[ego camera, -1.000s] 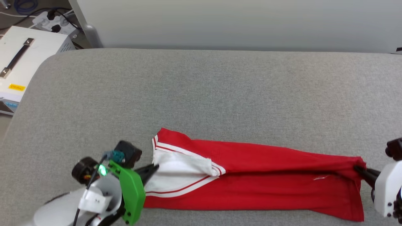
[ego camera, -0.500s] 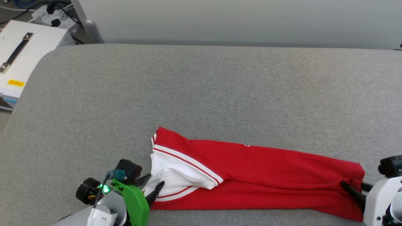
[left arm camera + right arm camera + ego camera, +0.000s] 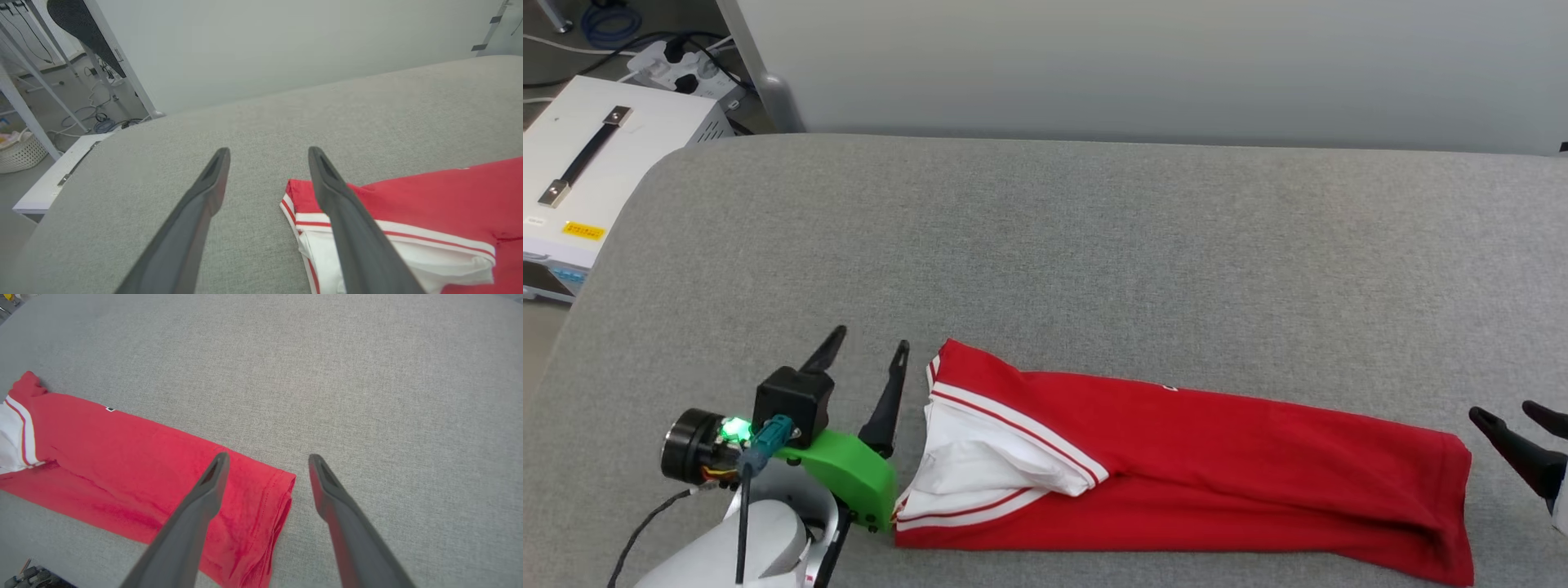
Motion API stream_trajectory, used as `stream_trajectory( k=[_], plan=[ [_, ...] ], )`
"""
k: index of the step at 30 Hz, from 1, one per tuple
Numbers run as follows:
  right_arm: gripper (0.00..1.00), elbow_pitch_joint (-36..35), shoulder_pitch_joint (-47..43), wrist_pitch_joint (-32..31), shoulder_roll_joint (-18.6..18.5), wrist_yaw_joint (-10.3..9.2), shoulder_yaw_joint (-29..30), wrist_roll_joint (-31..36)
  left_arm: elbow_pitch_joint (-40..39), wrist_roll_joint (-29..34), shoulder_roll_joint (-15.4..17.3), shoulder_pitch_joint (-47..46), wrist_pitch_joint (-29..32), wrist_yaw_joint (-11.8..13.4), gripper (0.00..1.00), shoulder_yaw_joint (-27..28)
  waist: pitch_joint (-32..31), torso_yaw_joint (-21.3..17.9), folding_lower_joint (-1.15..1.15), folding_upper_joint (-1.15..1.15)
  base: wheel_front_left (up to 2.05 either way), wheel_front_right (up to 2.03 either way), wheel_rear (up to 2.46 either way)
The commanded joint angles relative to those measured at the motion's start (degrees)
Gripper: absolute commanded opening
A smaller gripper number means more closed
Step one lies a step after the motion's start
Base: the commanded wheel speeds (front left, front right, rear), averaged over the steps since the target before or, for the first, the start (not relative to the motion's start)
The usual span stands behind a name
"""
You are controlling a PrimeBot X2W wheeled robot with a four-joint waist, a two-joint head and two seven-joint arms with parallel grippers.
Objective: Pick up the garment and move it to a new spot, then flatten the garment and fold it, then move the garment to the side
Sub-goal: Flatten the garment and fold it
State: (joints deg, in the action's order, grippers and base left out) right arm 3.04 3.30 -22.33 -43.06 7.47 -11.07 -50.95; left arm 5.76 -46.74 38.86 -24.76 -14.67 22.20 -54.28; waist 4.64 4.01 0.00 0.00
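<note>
The garment (image 3: 1217,457) is a red T-shirt folded lengthwise into a long strip near the front of the grey cushioned surface (image 3: 1054,245), its white striped sleeve (image 3: 988,457) at the left end. My left gripper (image 3: 866,343) stands open just left of the collar end, holding nothing; the left wrist view shows the shirt (image 3: 429,204) behind my right finger (image 3: 347,228). My right gripper (image 3: 1507,412) is open at the far right, just off the hem. In the right wrist view the hem (image 3: 269,502) lies between and under the open fingers (image 3: 196,518).
A white equipment case (image 3: 580,188) with a black handle stands off the surface's left edge, with a power strip and cables (image 3: 686,69) behind it. A pale wall panel (image 3: 1135,65) runs along the back. A white basket (image 3: 20,153) sits on the floor at left.
Both grippers have let go of the shirt and opened. The left has lifted and swung away from the sleeve; the right has drawn back from the hem. The shirt now lies flat.
</note>
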Motion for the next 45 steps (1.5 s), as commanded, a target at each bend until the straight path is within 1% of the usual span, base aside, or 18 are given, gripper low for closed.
stream_trajectory(
  k=[1, 3, 7, 9, 12, 17, 22, 23, 24, 28, 32, 33, 34, 39, 45],
  plan=[
    [1.0, 0.2, -1.2, -2.5, -0.4, 0.02, 0.6, -1.4, -1.4, 3.0, -0.7, 2.8, -0.3, 1.5, 1.0, 2.6, 0.3, 0.3, 0.0, 0.0, 0.0, 0.0, 0.0],
    [1.0, 1.1, -1.5, -6.4, -0.9, 0.02, 1.1, -2.8, -3.3, 6.1, -1.5, 5.5, -0.3, 2.9, 1.0, 6.6, 0.8, 0.5, 0.0, 0.0, 0.0, 0.0, 0.0],
    [1.0, 3.3, -1.2, -11.9, -1.3, 0.02, 1.4, -4.4, -5.6, 12.3, -3.6, 10.0, -0.3, 4.0, 1.0, 13.8, 1.7, 1.2, 0.0, 0.0, 0.0, 0.0, 0.0],
    [1.0, 4.5, -0.9, -13.4, -1.0, 0.02, 1.4, -4.9, -6.0, 15.5, -4.7, 11.9, -0.3, 4.8, 1.0, 16.8, 2.3, 1.7, 0.0, 0.0, 0.0, 0.0, 0.0],
    [1.0, 5.9, -0.2, -14.6, 0.1, 0.02, 1.0, -5.9, -6.7, 19.0, -6.7, 14.3, -0.3, 4.8, 1.0, 20.2, 3.1, 2.4, 0.0, 0.0, 0.0, 0.0, 0.0],
    [1.0, 7.8, 0.7, -14.7, 1.9, 0.02, -0.4, -6.2, -7.3, 23.3, -10.4, 17.6, -0.3, 3.2, 1.0, 25.7, 4.5, 3.9, 0.0, 0.0, 0.0, 0.0, 0.0],
    [1.0, 9.4, 1.2, -14.2, 4.0, 0.02, -3.3, -7.0, -7.3, 27.5, -14.4, 20.0, -0.3, 1.6, 1.0, 29.9, 5.4, 4.8, 0.0, 0.0, 0.0, 0.0, 0.0],
    [1.0, 9.6, 1.3, -14.1, 4.4, 0.02, -4.2, -7.1, -7.4, 28.4, -15.3, 20.5, -0.3, 1.0, 1.0, 30.7, 5.5, 4.9, 0.0, 0.0, 0.0, 0.0, 0.0],
    [1.0, 10.2, 1.6, -13.4, 5.6, 0.02, -6.3, -7.7, -7.9, 30.3, -17.8, 21.8, -0.3, -0.6, 1.0, 33.0, 5.6, 5.2, 0.0, 0.0, 0.0, 0.0, 0.0],
    [1.0, 11.8, 2.0, -12.0, 6.4, 0.02, -8.7, -7.1, -7.7, 33.3, -21.0, 23.8, -0.3, -3.1, 1.0, 35.7, 5.6, 5.4, 0.0, 0.0, 0.0, 0.0, 0.0],
    [1.0, 14.4, 2.2, -10.7, 5.6, 0.02, -10.6, -5.2, -7.2, 35.7, -23.5, 24.7, -0.3, -5.4, 1.0, 38.0, 5.7, 5.5, 0.0, 0.0, 0.0, 0.0, 0.0],
    [0.41, 14.9, 2.3, -10.4, 5.4, 0.02, -11.1, -4.8, -7.2, 36.2, -23.9, 24.8, -0.3, -5.9, 1.0, 38.5, 5.7, 5.5, 0.0, 0.0, 0.0, 0.0, 0.0],
    [0.0, 15.4, 2.5, -9.8, 5.3, 0.02, -11.5, -4.4, -7.1, 36.8, -24.5, 24.9, -0.3, -6.5, 1.0, 39.0, 5.6, 5.5, 0.0, 0.0, 0.0, 0.0, 0.0],
    [0.0, 17.1, 4.0, -6.8, 4.8, 0.02, -11.5, -4.7, -6.9, 38.8, -26.6, 25.5, -0.3, -8.7, 1.0, 41.5, 4.9, 4.8, 0.0, 0.0, 0.0, 0.0, 0.0],
    [0.0, 18.6, 5.7, -4.3, 1.7, 0.02, -9.0, -4.4, -6.8, 40.9, -28.0, 26.2, -0.3, -10.9, 1.0, 43.8, 3.8, 4.1, 0.0, 0.0, 0.0, 0.0, 0.0]
  ],
)
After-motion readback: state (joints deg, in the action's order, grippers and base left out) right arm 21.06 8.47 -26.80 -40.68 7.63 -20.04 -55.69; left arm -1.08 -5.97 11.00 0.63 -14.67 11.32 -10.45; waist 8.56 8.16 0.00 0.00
